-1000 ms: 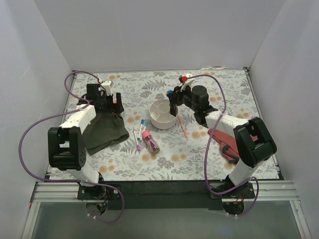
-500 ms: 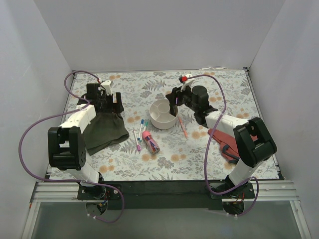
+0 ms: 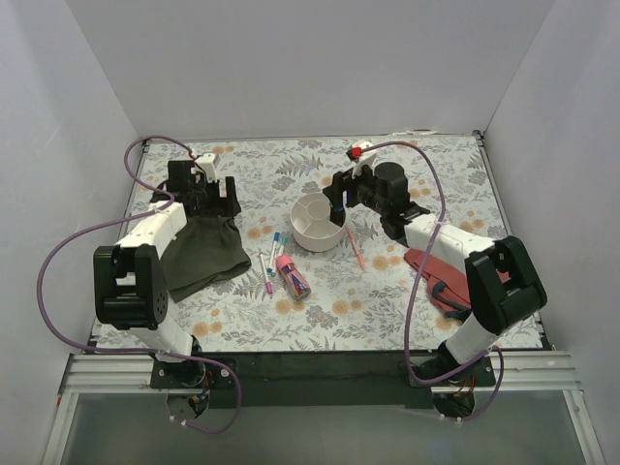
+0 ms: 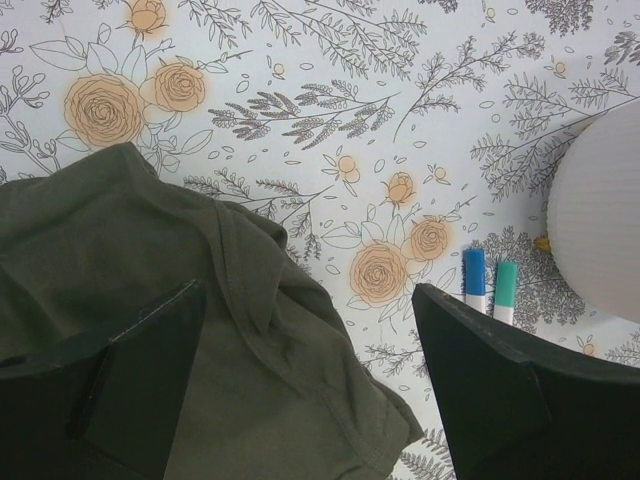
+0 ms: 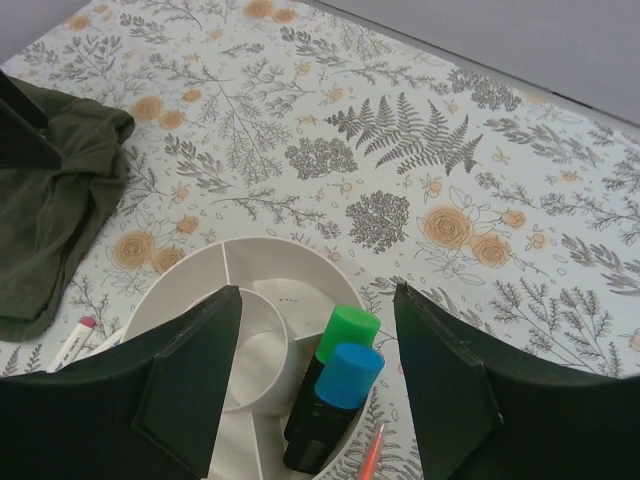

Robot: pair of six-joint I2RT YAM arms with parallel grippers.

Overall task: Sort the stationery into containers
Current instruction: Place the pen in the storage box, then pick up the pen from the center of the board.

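The right arm's elbow has swung toward 4 o'clock since a second ago. The right gripper hangs over the 1 o'clock rim of the bowl, jaws spread and empty. The left gripper, also spread wide, has edged toward 12 o'clock above the olive cloth. From above, the right gripper hides the bowl's far right rim. The right wrist view shows two black highlighters standing there just below the fingers, one green-capped and one blue-capped. Thin white pens and the pink tube lie at the bowl's 7 o'clock, and the orange-pink pen at its 4 o'clock.
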